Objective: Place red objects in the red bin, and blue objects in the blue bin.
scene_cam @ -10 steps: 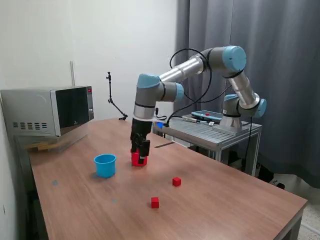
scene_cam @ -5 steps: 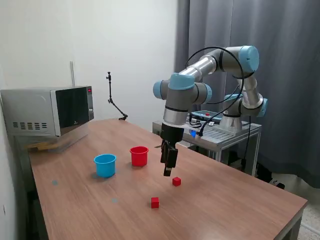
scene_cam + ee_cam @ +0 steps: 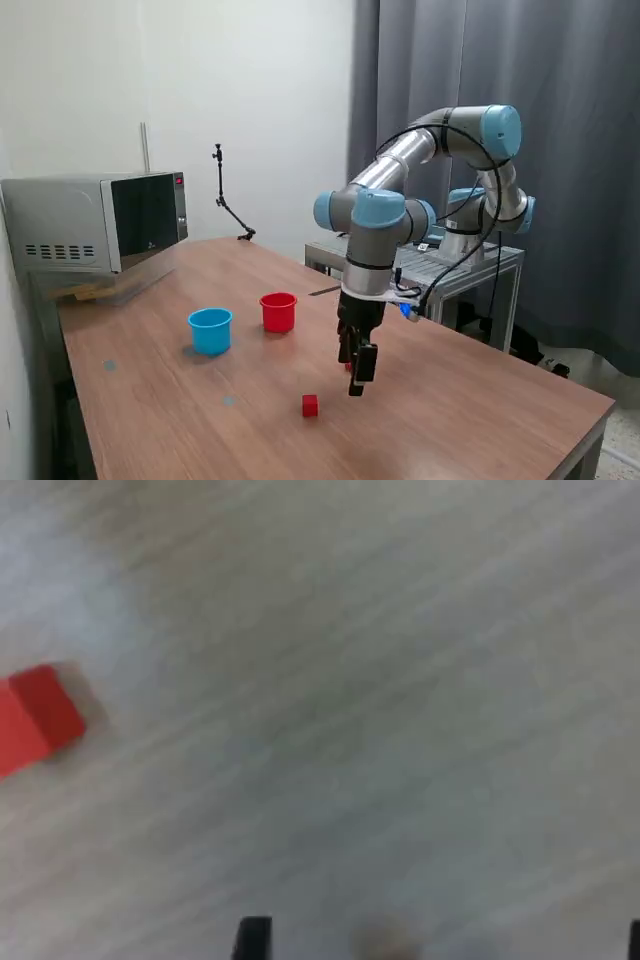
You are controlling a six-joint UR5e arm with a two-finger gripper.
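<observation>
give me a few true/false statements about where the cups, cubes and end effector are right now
1. The red cup stands upright on the table. True.
2. The light blue cup lies tipped on its side. False: it stands upright.
3. The end effector hangs over the red cup. False: it is above the table near a red cube.
4. The two cups stand beside each other. True.
5. The end effector grips a red cube. False: nothing shows between its fingers.

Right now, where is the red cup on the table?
In the exterior view, the red cup stands upright on the wooden table, just to the exterior view's right of the light blue cup and to the left of the gripper.
</observation>
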